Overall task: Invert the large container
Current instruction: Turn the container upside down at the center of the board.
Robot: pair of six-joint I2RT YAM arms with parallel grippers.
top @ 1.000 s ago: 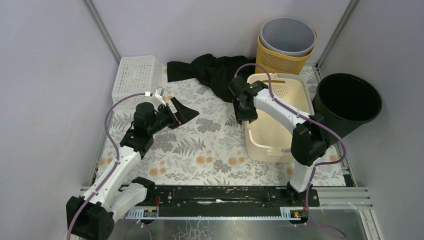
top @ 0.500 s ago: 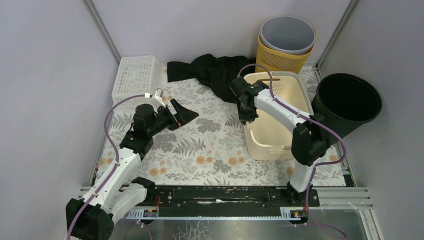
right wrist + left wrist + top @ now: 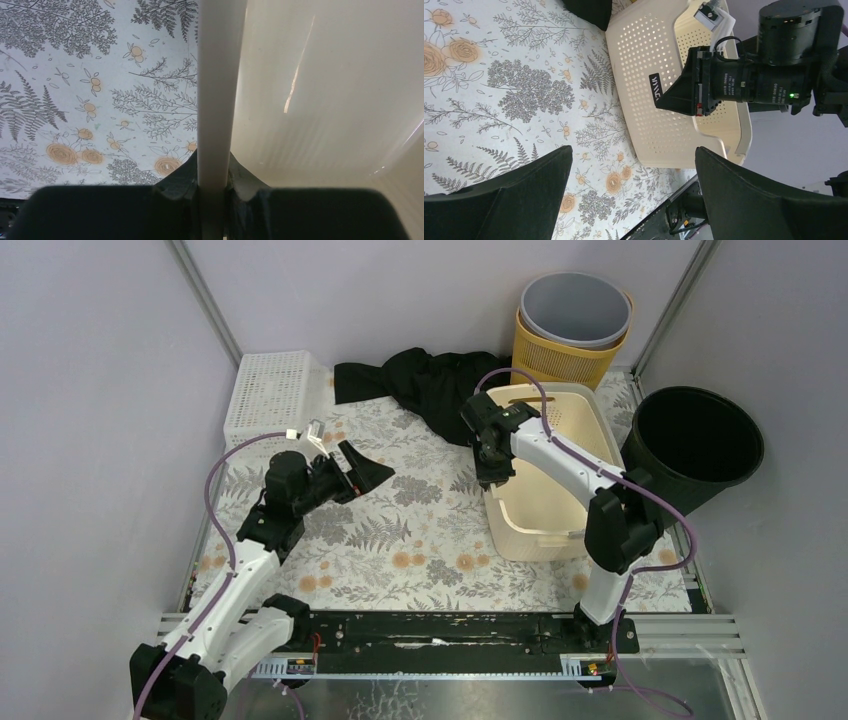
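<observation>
Floral-print table (image 3: 400,540). Upper left: white perforated basket (image 3: 268,395). Below it, left gripper (image 3: 362,466), jaws spread, holding nothing. Top centre: black cloth (image 3: 420,380). Right of centre: large container (image 3: 555,485), mouth up, partly covered by the right arm. Right gripper (image 3: 214,165) pinches its left rim. Far right: black bucket (image 3: 695,445); contact with the container unclear.
</observation>
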